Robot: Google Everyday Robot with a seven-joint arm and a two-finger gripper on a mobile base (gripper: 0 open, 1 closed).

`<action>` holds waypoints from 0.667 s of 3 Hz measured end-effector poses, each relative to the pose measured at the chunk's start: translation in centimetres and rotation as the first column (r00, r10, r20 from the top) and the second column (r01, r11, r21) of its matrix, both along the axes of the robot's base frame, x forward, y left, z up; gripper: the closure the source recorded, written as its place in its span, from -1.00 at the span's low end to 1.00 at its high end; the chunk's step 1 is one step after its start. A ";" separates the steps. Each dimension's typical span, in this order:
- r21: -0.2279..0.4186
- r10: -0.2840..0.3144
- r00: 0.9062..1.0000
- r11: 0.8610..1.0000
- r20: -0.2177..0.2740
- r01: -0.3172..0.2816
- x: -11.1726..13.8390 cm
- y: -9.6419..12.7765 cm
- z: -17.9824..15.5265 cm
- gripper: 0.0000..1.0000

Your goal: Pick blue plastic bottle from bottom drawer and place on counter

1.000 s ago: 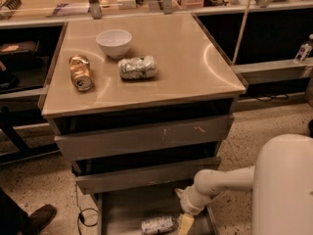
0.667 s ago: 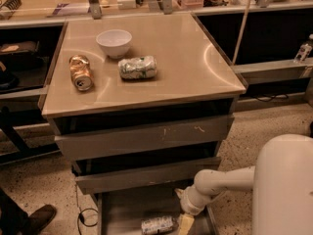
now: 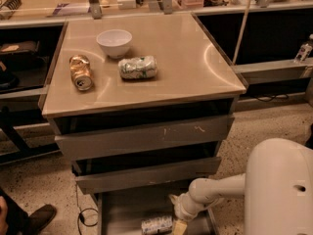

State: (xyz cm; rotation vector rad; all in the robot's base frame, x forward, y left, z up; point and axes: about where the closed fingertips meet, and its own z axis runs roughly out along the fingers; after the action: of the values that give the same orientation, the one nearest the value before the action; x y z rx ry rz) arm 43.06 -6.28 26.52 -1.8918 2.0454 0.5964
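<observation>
Speckled floor surrounds the grey cabinet [image 3: 146, 136], and at the cabinet's foot the bottom drawer [image 3: 122, 212] stands pulled out. The blue plastic bottle [image 3: 156, 224] lies on its side on the drawer floor, near the cabinet's front right. My gripper [image 3: 179, 223] hangs low inside the drawer, just beside the bottle's right end. It stands fully open, but I cannot tell whether it touches the label.

My gripper has moved lower over the last second. The bottle lies where it lay, and my arm [image 3: 215, 189] has reached further in from the cabinet's right side. I read this as the approach before the grasp, with the pick not yet made.

The drawer face [image 3: 146, 173] above overhangs the back of the open drawer, so I judge the lift must come out forward of the cabinet before rising. The right rail sits close to my wrist and leaves little room to swing.

On the cabinet's top, the counter [image 3: 195, 67] carries a white bowl [image 3: 114, 42], a gold can [image 3: 80, 72] and a silver-green can [image 3: 138, 67] on its left half. The right half is bare, and that is where I would set the bottle, well inside the rim.
</observation>
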 end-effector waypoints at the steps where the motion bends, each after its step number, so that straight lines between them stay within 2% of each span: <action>1: 0.015 0.000 1.000 1.000 -0.003 0.000 0.4 1.4 -2.4 -1.00; 2: 0.043 0.011 1.000 0.999 -0.017 -0.010 0.7 2.9 -4.4 -1.00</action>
State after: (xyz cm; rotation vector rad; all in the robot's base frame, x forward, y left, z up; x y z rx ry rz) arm 43.72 -3.34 22.09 -1.8810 2.0182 0.6563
